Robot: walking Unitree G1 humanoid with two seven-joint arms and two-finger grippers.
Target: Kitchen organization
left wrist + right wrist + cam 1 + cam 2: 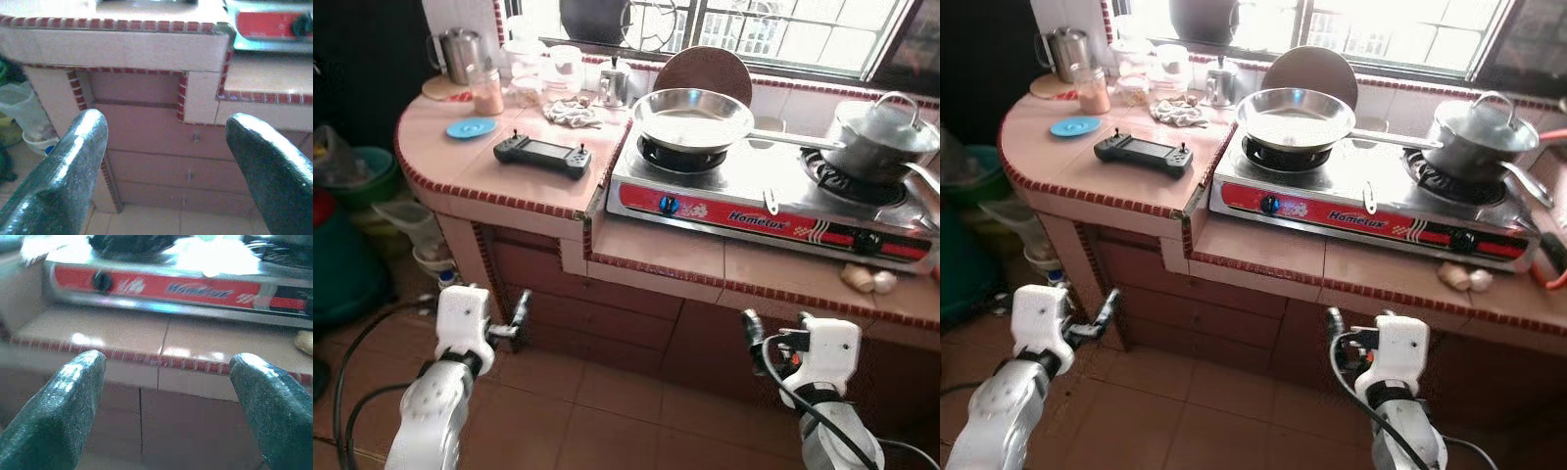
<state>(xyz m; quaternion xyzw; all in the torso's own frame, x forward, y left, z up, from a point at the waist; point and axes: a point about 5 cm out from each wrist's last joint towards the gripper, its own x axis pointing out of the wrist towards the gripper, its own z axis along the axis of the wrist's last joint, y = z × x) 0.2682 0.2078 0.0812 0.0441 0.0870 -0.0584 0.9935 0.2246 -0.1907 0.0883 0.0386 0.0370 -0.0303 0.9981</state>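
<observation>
A tiled pink counter (pixel 656 250) carries a red and silver two-burner stove (pixel 773 191). On its burners sit a steel frying pan (pixel 693 116) and a lidded pot (pixel 876 137). Left of the stove lie a black handheld controller (pixel 542 155), a blue lid (pixel 471 127), a crumpled cloth (pixel 572 114), a jar of orange powder (pixel 488 93) and a steel kettle (pixel 460 51). Garlic bulbs (pixel 868 279) rest on the front ledge. Both grippers hang low before the counter's drawers, holding nothing: my left gripper (pixel 166 161) is open, and my right gripper (pixel 166 396) is open below the stove.
A green basin (pixel 362 176), plastic bags and a white bowl (pixel 435 262) crowd the floor at the left of the counter. Black cables (pixel 352 372) loop over the tiled floor beside my left arm. A barred window (pixel 754 29) runs behind the stove.
</observation>
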